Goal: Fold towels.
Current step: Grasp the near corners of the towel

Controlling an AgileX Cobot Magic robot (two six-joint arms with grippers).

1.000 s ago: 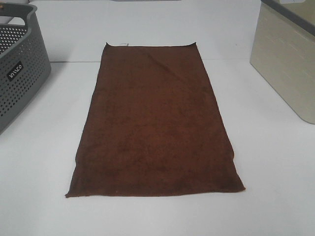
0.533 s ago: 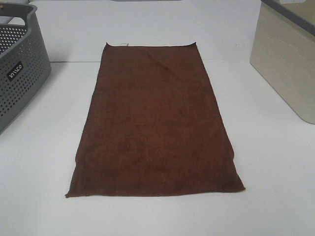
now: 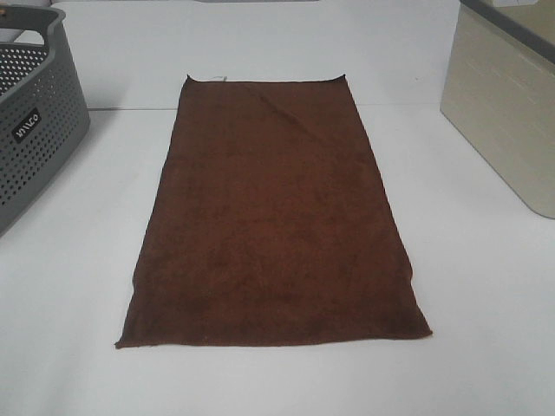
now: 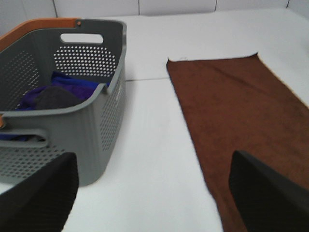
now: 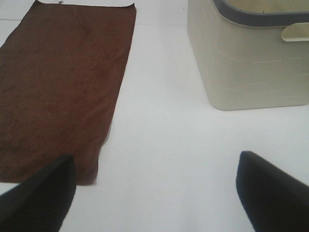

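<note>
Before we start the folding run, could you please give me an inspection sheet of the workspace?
Surface: white table, no spills seen.
Job's things: one reddish-brown towel lies flat and unfolded mid-table, with a white tag on its far short edge.
Clutter: grey basket at the left, holding blue cloth; beige bin at the right.
Grippers: left gripper, jaws open and empty, between basket and towel; right gripper, jaws open and empty, between towel and bin.
Cables: nothing seen.
Surroundings: white wall behind the table.
</note>
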